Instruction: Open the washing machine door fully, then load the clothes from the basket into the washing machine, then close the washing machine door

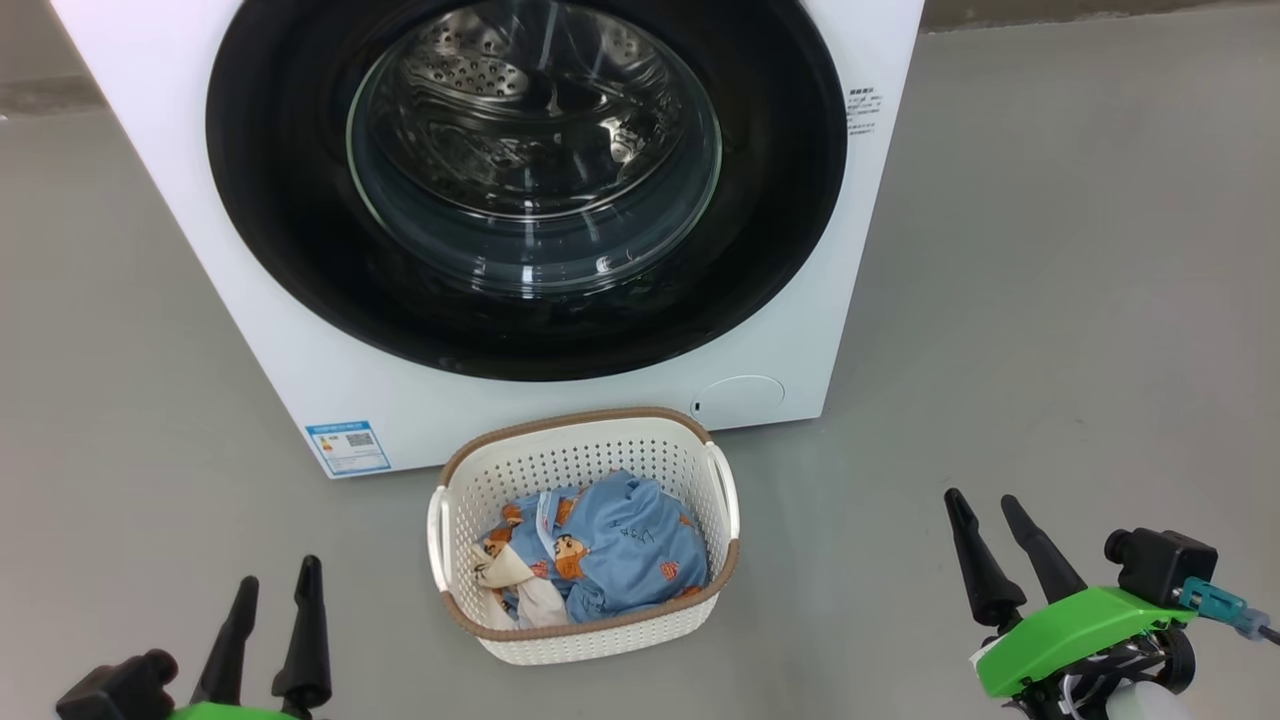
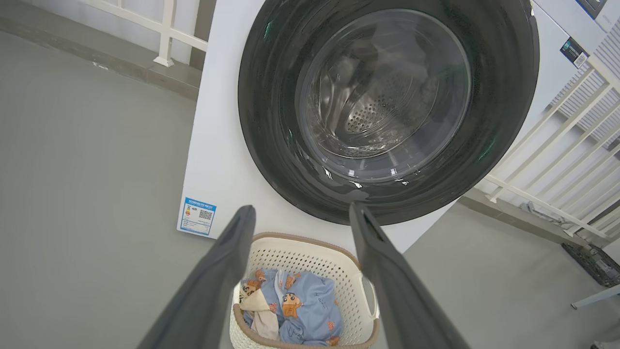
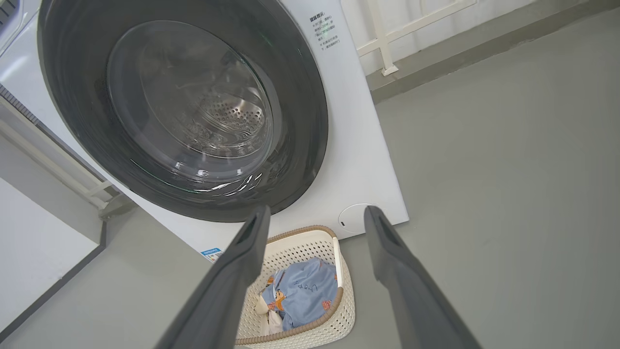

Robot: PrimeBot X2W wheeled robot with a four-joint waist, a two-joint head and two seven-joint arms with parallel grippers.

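Grey floor [image 1: 1050, 300] all round, washing machine [image 1: 420, 410] dead ahead with the washing machine door [image 1: 270, 180] closed. I see the basket [image 1: 590, 640] just before it, the clothes [image 1: 620, 550] heaped inside; my left gripper [image 1: 279, 572] and right gripper [image 1: 980, 498] hang either side, fingers spread, empty.

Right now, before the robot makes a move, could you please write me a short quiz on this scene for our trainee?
1. Fill in the blank: the left gripper and the right gripper both hover with their fingers ____ and nothing between them.
2. True or false: the washing machine door is shut.
3. Pick one. Where do the clothes lie?
A. in the left gripper
B. in the basket
C. in the right gripper

Key: 1 open; 2 true; 3 B.
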